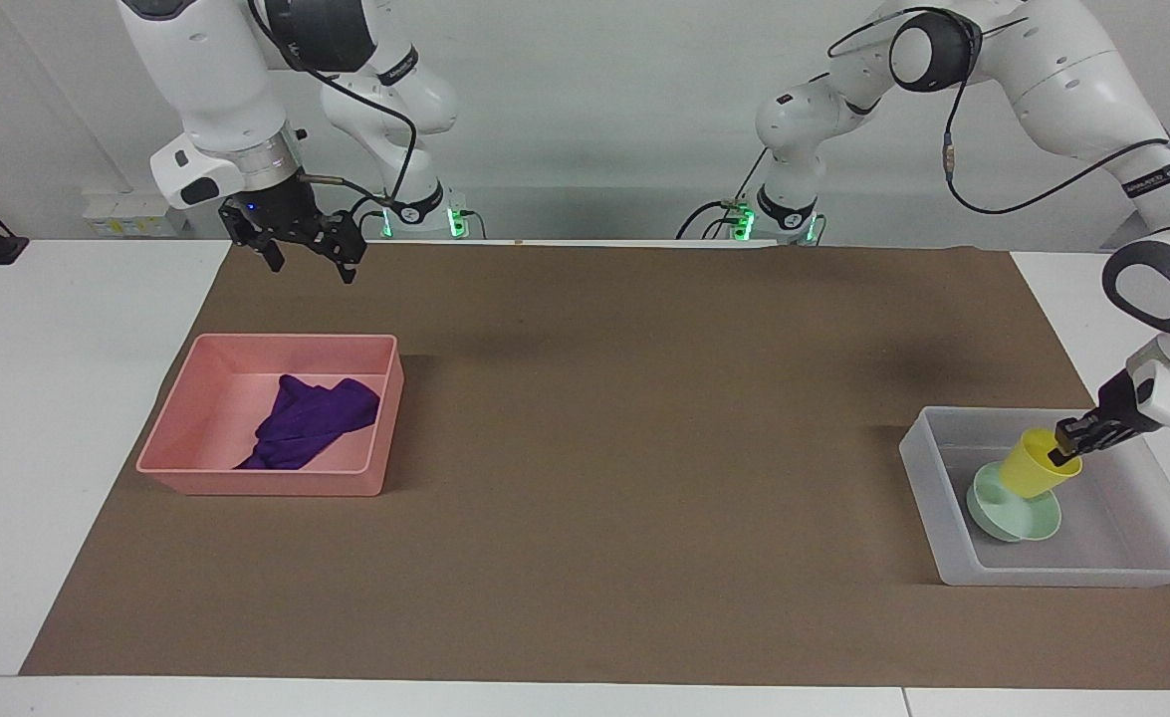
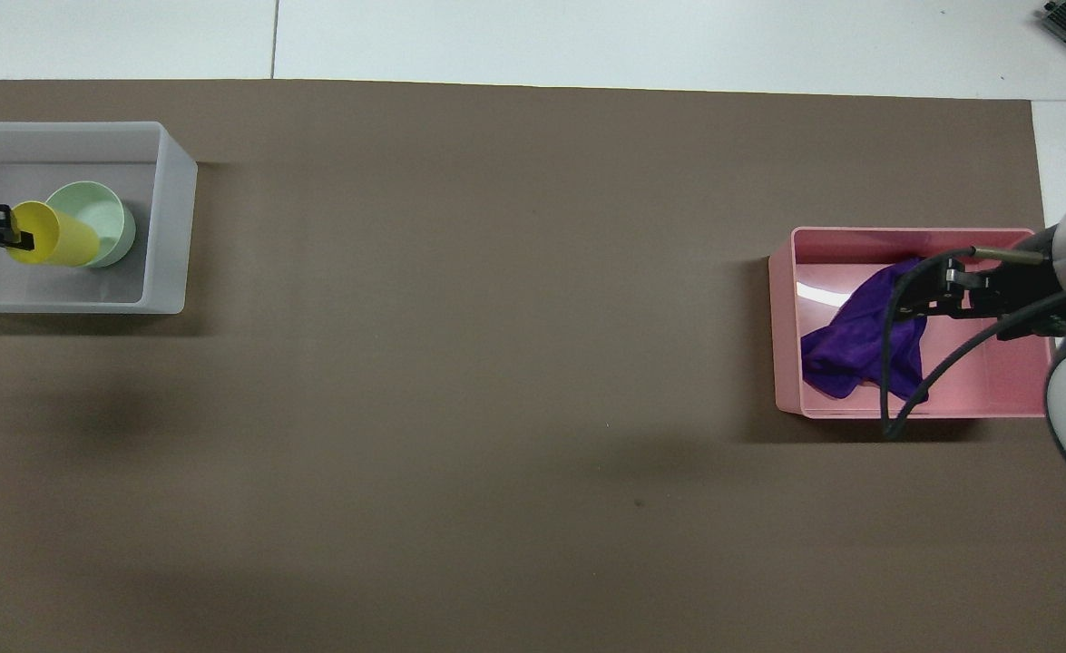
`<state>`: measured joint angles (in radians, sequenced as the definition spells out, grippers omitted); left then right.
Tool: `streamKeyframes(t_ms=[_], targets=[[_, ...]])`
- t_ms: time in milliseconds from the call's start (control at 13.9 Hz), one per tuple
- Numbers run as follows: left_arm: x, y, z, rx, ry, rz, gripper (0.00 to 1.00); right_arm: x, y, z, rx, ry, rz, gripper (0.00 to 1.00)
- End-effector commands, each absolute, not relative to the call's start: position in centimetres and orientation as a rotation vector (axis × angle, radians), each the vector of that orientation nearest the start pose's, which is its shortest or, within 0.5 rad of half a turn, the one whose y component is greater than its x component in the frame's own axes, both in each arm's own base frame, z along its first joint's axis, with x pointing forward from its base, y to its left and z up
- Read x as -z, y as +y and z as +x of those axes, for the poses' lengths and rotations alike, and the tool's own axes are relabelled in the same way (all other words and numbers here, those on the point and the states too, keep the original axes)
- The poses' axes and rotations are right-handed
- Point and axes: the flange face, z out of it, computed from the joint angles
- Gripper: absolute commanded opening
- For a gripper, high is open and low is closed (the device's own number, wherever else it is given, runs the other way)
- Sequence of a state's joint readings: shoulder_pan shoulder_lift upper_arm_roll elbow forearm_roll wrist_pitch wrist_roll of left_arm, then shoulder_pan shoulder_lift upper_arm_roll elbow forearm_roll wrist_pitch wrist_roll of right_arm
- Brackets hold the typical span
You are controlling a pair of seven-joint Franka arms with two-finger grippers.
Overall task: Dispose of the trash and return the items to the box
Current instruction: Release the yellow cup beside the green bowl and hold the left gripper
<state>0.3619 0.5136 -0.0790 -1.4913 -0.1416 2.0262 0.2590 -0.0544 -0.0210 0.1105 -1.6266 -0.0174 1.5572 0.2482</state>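
The left gripper (image 1: 1070, 445) pinches the rim of the tilted yellow plastic cup (image 1: 1037, 464) over the round mint bowl (image 1: 1005, 512) inside the translucent box (image 1: 953, 543). The soft purple rag (image 1: 312, 422) lies crumpled in the opaque pink tub (image 1: 256, 482). The right gripper (image 1: 308, 257) hangs above the brown mat (image 1: 624, 438), its fingers spread.

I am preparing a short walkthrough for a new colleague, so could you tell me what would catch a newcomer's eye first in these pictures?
The yellow cup stands out first: the left gripper holds it by the rim, tilted over the mint-green bowl inside the translucent box at the left arm's end of the table. Next comes the purple rag lying in the pink tub at the right arm's end, with the right gripper waiting open above the mat.
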Motion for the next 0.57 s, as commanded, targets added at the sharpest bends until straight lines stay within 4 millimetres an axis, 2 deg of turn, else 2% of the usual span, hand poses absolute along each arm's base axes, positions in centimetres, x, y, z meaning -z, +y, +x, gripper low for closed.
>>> streamKeyframes(t_ms=[0,144,215,287,503], targets=[[-37.9,18.1,67.6,0.092,-0.087,-3.283,1.0,-60.9,2.7,54.0,-0.078,0.27,-3.13,1.0],[-40.1,17.9,67.8,0.143,-0.08,-3.27,1.0,-60.9,2.7,54.0,-0.075,0.27,-3.13,1.0],[-42.0,17.8,67.8,0.183,-0.076,-3.262,1.0,-61.0,2.7,54.0,-0.073,0.27,-3.13,1.0],[-45.1,17.1,67.3,0.223,-0.06,-3.253,1.0,-61.0,2.7,54.0,-0.073,0.27,-3.13,1.0],[-50.9,11.0,65.5,0.119,0.117,-3.191,1.0,-61.2,2.7,54.3,-0.061,0.265,-3.129,1.0]])
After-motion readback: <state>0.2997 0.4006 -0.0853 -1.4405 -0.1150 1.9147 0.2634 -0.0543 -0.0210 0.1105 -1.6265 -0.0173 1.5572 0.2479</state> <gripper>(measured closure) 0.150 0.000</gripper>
